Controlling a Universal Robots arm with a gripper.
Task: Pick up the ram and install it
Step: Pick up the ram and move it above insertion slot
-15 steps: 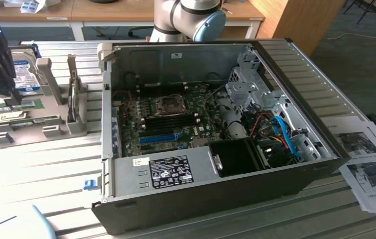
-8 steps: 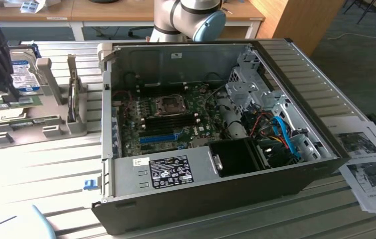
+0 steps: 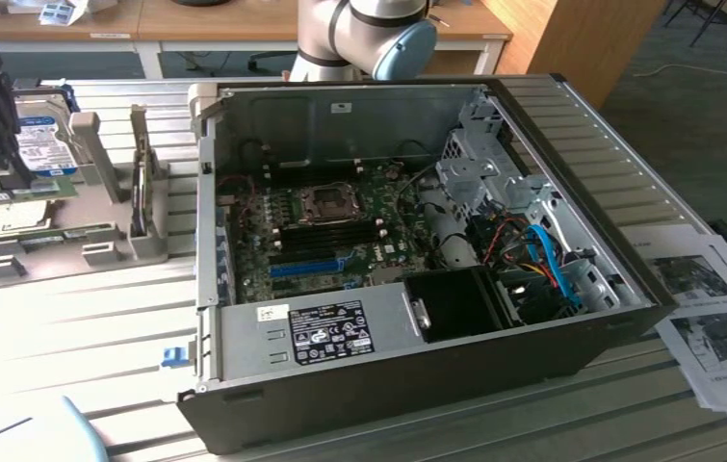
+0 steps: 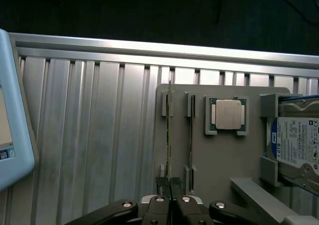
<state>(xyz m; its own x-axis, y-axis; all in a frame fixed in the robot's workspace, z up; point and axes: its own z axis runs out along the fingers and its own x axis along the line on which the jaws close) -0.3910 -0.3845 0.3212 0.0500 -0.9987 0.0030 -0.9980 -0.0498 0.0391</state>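
The gripper (image 4: pixel 169 185) has its jaws pinched together on the ram (image 4: pixel 169 135), clamping the thin green stick by its edge. The ram is held on edge in the air, above the empty end slot of a gray holder (image 4: pixel 219 165). A second stick (image 4: pixel 191 135) stands just beside it, then a processor chip (image 4: pixel 228 114) and a hard drive (image 4: pixel 298 145). The holder lies on the slatted table (image 4: pixel 89 135), at the exterior view's left of the open computer case (image 3: pixel 402 385).

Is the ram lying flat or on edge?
On edge: the ram shows as a thin line over the grey holder, its long top edge in the shut gripper.
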